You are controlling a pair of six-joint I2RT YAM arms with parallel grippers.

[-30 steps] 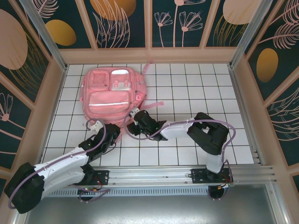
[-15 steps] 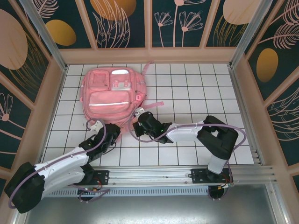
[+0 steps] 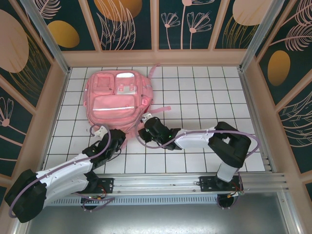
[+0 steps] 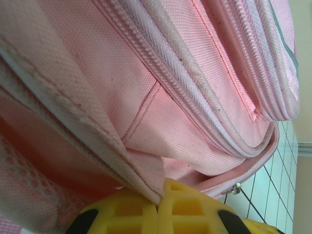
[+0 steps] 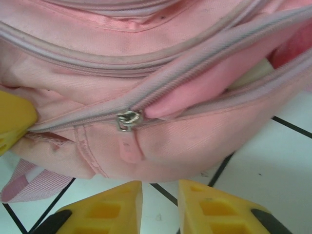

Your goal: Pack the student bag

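The student bag (image 3: 117, 95), soft floppy cloth near the table's (image 3: 204, 87) far-left corner, has a fold pinched in the closed left gripper (image 4: 158, 197), while the right gripper (image 5: 160, 187), slightly parted and empty, faces the zipper pull (image 5: 130, 146), probably the best handhold.

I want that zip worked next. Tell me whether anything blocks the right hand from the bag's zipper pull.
Nothing visible does. The right hand is open just short of the student bag's pink zipper pull, with only the bag's pink cloth between them.
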